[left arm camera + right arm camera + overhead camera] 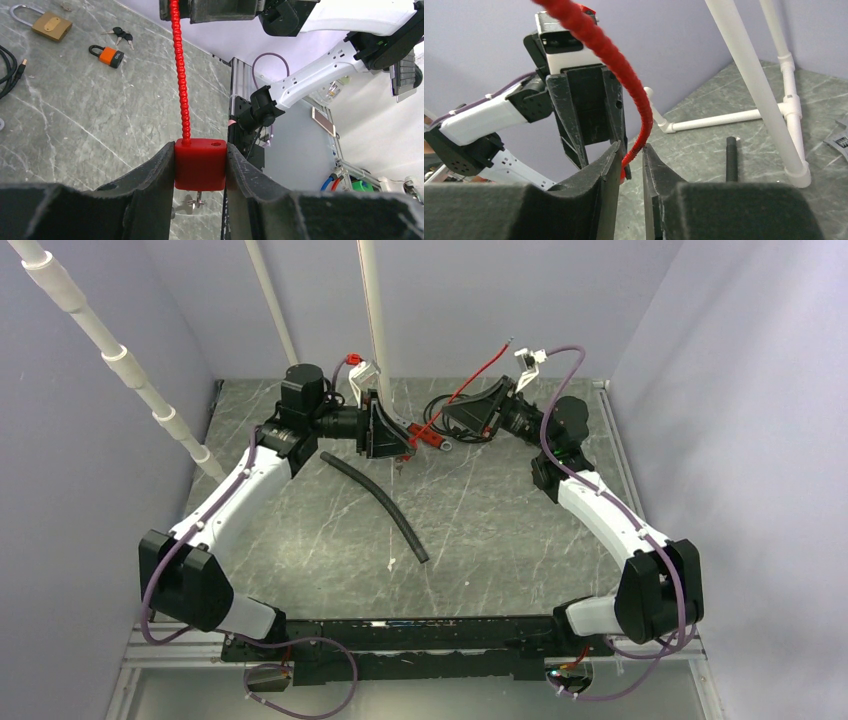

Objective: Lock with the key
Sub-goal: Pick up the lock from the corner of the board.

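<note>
Top view: left gripper and right gripper face each other at 12 o'clock end of table. Red lock sits between them. Red cable rises toward 1 o'clock. Black hose lies near table centre.

Left wrist view: jaws pinch red lock on both flanks. Cable runs to 12 o'clock. Small metal part under lock, too unclear to name. Brass padlock, orange padlock and black keys lie at 10 o'clock.

Right wrist view: jaws nearly together, closing on red cable.
</note>
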You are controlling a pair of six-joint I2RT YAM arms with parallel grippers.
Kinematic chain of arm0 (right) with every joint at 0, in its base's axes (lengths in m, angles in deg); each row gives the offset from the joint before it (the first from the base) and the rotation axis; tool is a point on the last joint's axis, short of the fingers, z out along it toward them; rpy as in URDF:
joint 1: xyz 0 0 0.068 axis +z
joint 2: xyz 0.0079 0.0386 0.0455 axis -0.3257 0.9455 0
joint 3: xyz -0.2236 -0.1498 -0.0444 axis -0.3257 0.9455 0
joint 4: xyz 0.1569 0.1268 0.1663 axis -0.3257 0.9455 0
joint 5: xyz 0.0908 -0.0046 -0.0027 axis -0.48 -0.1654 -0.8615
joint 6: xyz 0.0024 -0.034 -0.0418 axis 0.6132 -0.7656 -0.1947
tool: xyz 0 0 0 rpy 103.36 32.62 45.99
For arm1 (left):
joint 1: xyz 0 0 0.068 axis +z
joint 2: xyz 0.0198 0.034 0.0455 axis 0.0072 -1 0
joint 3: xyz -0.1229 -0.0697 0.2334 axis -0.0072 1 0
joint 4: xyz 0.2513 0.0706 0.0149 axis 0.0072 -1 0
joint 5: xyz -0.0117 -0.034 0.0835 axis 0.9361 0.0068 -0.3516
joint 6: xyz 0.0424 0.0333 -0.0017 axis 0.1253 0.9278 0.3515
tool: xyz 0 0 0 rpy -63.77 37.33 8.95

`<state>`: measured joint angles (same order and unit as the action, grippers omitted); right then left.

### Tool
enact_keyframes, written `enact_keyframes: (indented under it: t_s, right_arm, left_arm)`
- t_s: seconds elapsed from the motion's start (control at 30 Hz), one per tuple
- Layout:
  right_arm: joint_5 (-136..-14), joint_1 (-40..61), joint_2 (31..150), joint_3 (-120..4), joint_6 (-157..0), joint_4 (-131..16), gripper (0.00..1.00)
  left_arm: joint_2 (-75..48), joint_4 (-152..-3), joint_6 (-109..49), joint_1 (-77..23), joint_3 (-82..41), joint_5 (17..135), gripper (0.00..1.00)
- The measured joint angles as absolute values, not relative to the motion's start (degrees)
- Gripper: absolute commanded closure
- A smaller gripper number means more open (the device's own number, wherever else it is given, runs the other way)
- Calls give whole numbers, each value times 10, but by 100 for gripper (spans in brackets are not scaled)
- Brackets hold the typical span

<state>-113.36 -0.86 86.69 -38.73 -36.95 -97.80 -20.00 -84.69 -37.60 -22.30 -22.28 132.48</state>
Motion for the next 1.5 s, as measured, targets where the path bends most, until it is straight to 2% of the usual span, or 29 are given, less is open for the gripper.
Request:
enact_keyframes:
  t_s: [0.13, 0.2, 0.23, 0.33, 0.37, 0.63, 0.73, 0.77, 0.83, 0.87, 0.97, 1.07, 1.23, 1.33, 1.5]
  right_arm:
    - [-1133, -8, 873, -396, -355, -986, 94]
    - [-1134, -8, 877, -402, -349, -987, 98]
    - [-1134, -7, 878, -404, -346, -988, 97]
    - [-1135, -7, 880, -408, -342, -986, 84]
    - [-1135, -7, 880, -408, -340, -985, 83]
    - [-1134, -7, 880, -409, -340, -975, 100]
    - [-1132, -7, 880, -409, -342, -970, 100]
    - [-1131, -7, 880, -409, -343, -969, 100]
    - [-1130, -7, 880, -411, -352, -957, 100]
    - [-1128, -7, 880, -413, -362, -947, 100]
    - [-1121, -7, 878, -431, -421, -889, 100]
    - [-1098, -7, 867, -456, -531, -784, 100]
    - [-1046, -7, 836, -479, -745, -620, 100]
    - [-1009, -5, 824, -481, -875, -535, 100]
    - [-952, 3, 823, -482, -1045, -427, 100]
  left_arm:
    - [-205, -825, -391, -227, -218, 1324, 100]
    - [-207, -820, -391, -230, -218, 1323, 100]
    - [-207, -818, -390, -232, -218, 1322, 100]
    - [-210, -817, -389, -238, -218, 1322, 100]
    - [-211, -817, -389, -239, -218, 1322, 100]
    - [-224, -809, -390, -241, -218, 1325, 100]
    - [-227, -808, -390, -242, -218, 1327, 100]
    - [-228, -808, -388, -242, -218, 1326, 86]
    - [-229, -814, -383, -244, -219, 1326, 43]
    - [-229, -822, -378, -245, -221, 1326, 30]
    - [-229, -873, -345, -242, -236, 1327, 7]
    - [-227, -940, -309, -221, -256, 1329, 2]
    - [-227, -1066, -230, -123, -303, 1328, 1]
    - [-246, -1175, -146, -82, -391, 1312, 1]
    - [-296, -1322, -37, -86, -564, 1296, 7]
